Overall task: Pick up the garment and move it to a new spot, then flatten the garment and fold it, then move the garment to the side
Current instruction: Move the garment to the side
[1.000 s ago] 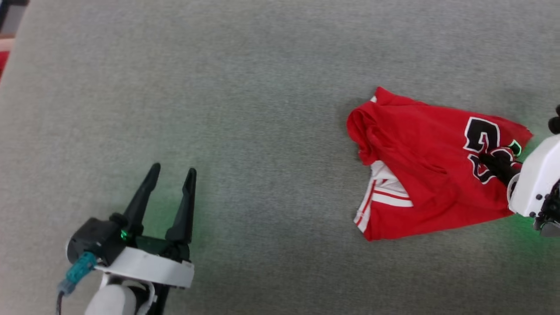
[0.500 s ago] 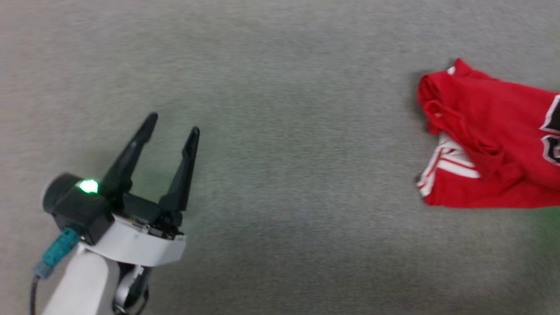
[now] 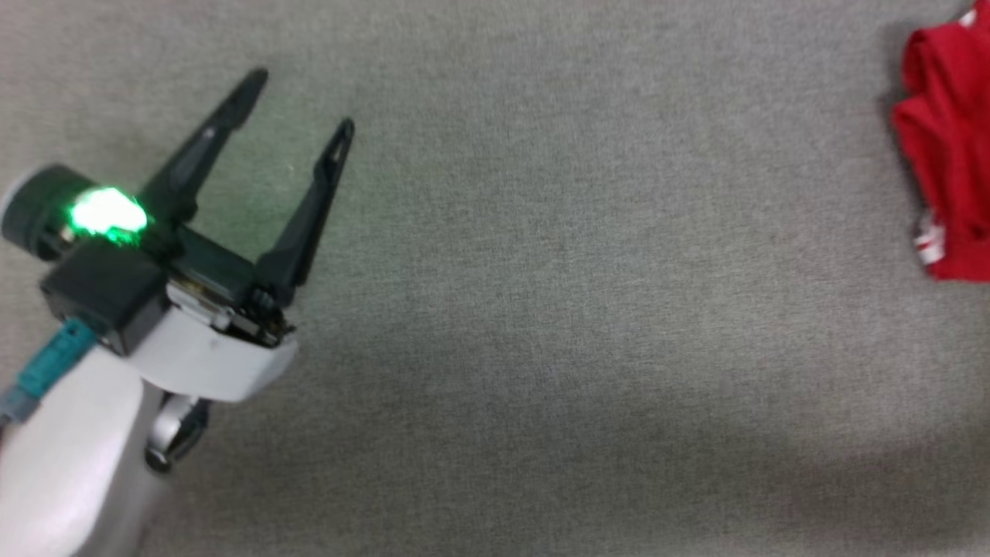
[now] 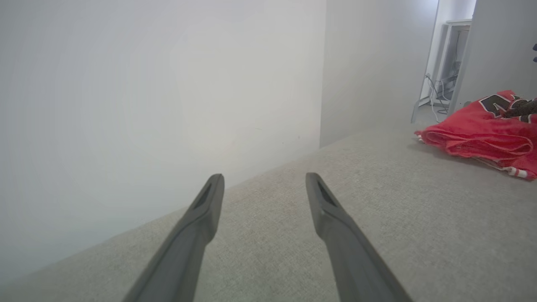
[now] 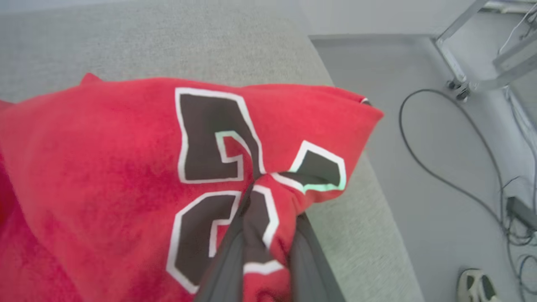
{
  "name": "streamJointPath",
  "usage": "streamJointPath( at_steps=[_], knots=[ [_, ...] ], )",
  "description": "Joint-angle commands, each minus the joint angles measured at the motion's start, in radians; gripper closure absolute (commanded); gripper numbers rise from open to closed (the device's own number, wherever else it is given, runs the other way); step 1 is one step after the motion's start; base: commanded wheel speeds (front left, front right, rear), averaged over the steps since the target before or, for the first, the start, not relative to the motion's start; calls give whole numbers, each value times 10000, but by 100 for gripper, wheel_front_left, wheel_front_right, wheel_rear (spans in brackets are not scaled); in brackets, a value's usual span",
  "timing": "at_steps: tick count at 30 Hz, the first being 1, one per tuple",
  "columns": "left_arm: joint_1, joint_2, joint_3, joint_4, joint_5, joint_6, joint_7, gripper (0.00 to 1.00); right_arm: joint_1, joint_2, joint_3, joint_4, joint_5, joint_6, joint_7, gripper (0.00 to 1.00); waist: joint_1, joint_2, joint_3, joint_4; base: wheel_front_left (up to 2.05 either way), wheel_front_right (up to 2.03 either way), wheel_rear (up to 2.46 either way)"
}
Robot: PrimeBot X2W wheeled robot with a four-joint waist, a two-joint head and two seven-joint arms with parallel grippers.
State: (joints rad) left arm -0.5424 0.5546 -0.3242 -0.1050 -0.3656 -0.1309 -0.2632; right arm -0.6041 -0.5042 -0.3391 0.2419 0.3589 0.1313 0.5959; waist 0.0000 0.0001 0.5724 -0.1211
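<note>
The garment (image 5: 105,167) is a red jersey with a black, white-edged number, lying bunched on a grey fabric surface (image 3: 541,325). My right gripper (image 5: 268,209) is shut on a fold of the cloth at the number, and the cloth hides its tips. In the head view only the garment's (image 3: 947,155) left end shows, at the right edge. My left gripper (image 3: 302,100) hovers open and empty over the surface at the upper left, far from the garment. In the left wrist view the left gripper (image 4: 263,179) points along the surface toward a wall, with the garment (image 4: 474,134) off to the right.
The surface's edge (image 5: 369,235) runs just beside the held fold. Beyond it lies a grey floor with cables (image 5: 440,167), a wheeled metal frame (image 5: 470,63) and a shoe (image 5: 474,285). A white wall (image 4: 147,105) borders the surface's far side.
The right gripper has drawn the garment to the right: the garment has slid to the picture's right edge and the right gripper has left it. The left gripper sits higher in the picture, still open.
</note>
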Motion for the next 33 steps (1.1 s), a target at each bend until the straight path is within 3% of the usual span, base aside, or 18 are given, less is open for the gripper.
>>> streamJointPath(
  at_steps=[1, 11, 16, 22, 24, 25, 29, 33],
  knots=[
    [-158, 87, -22, -7, -11, 8, -10, 0, -217, -142, 81, 72, -100, -11, -120, 100, 0, -1, 376, -94, 0, 0, 0],
    [-1150, 784, -160, -54, -101, 8, -10, 0, -2148, -1857, 2218, 1944, -1096, -11, -1748, 100, 0, -1, 1031, 12, 0, 0, 0],
    [-1275, 970, -83, -90, -94, 8, -10, 0, -2887, -1813, 3270, 2855, -1367, -11, -2448, 100, 0, -1, 1188, -10, 0, 0, 0],
    [-1175, 991, 6, -21, -43, 6, -10, 0, -3261, -1525, 3459, 3965, -1569, -11, -2988, 100, 0, -1, 1150, -2, 0, 0, 0],
    [-1059, 948, 108, 12, -33, 9, -10, 0, -3273, -1445, 3270, 4229, -1535, -11, -3220, 48, 0, -1, 1074, -11, 0, 0, 0],
    [-992, 919, 166, 25, -27, 11, -10, 0, -3287, -1412, 3181, 4331, -1527, -11, -3354, 2, 0, -1, 1010, -18, 0, 0, 0],
    [-640, 689, 454, 156, -61, 83, -10, 0, -3215, -1319, 2857, 4621, -1265, -11, -3874, 0, 0, -1, 576, -2, 0, 0, 0],
    [-66, 260, 781, 427, -108, 160, -10, 0, -2815, -1490, 3170, 4588, -1092, -11, -4263, 0, 0, -1, -52, 132, 0, 0, 0]
  ],
)
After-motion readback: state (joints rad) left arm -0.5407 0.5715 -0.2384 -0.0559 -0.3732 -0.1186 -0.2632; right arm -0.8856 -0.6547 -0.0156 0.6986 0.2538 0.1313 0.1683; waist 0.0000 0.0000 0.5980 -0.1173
